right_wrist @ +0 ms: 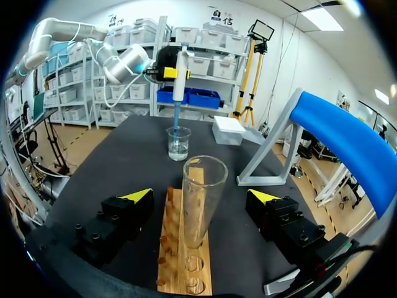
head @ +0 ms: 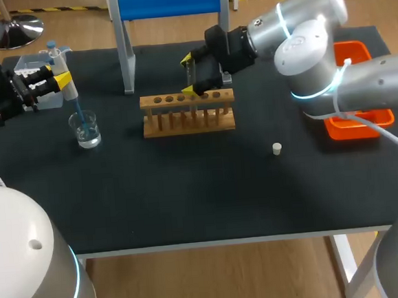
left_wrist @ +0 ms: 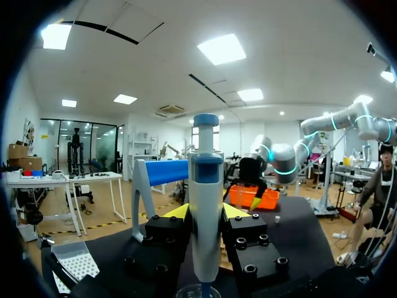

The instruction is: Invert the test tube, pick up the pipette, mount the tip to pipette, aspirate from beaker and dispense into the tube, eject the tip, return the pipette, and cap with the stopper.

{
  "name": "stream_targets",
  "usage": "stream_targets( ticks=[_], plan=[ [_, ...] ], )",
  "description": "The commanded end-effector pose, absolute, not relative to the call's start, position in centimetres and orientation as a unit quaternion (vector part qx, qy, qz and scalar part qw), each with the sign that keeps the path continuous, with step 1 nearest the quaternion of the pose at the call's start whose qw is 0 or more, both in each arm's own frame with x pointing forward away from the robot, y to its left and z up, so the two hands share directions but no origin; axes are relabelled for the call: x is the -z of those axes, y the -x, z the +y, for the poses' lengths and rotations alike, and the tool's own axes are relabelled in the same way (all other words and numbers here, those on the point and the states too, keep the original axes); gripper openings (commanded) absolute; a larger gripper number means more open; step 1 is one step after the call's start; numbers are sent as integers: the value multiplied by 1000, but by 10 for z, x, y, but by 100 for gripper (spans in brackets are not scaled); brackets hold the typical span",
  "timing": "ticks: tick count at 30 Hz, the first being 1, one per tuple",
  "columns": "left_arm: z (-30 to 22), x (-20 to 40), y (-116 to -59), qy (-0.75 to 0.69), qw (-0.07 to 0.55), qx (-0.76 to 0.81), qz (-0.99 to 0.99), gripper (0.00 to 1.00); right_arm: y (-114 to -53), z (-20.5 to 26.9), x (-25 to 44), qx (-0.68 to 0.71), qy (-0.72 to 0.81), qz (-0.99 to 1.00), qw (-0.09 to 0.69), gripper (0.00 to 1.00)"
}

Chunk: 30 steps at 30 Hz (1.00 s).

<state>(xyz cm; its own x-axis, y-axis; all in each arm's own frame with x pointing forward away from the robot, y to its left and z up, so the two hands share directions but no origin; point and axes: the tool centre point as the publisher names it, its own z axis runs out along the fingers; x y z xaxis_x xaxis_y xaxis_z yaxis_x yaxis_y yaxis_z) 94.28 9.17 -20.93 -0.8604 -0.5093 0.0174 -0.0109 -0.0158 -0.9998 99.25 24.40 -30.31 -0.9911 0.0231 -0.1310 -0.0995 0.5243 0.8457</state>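
Aspiration seemed in hand: left jaws clamped the pipette [head: 71,98], its tip in the beaker [head: 87,132], while right jaws gaped untouching beside the racked test tube [right_wrist: 201,198], where dispensing probably came next.

Orange tray [head: 354,49]; blue-barred stand [head: 167,1], perhaps.

Robotics lab bench: wooden tube rack [head: 188,112]; glass beaker [head: 86,129]; pipette [left_wrist: 206,205]; black-topped table [head: 188,191]

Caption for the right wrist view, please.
Open right gripper flanks the upright test tube in the rack; pipette dips into beaker.
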Motion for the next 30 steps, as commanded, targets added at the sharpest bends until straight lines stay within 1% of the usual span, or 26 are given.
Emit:
stream_targets(
  ticks=[1,30],
  plan=[
    [93,209,-943,191,180,687,678,0,-996,246,304,-484,24,873,62,100],
    [93,209,-943,191,180,687,678,0,-1002,248,304,-479,28,874,80,100]
  ],
)
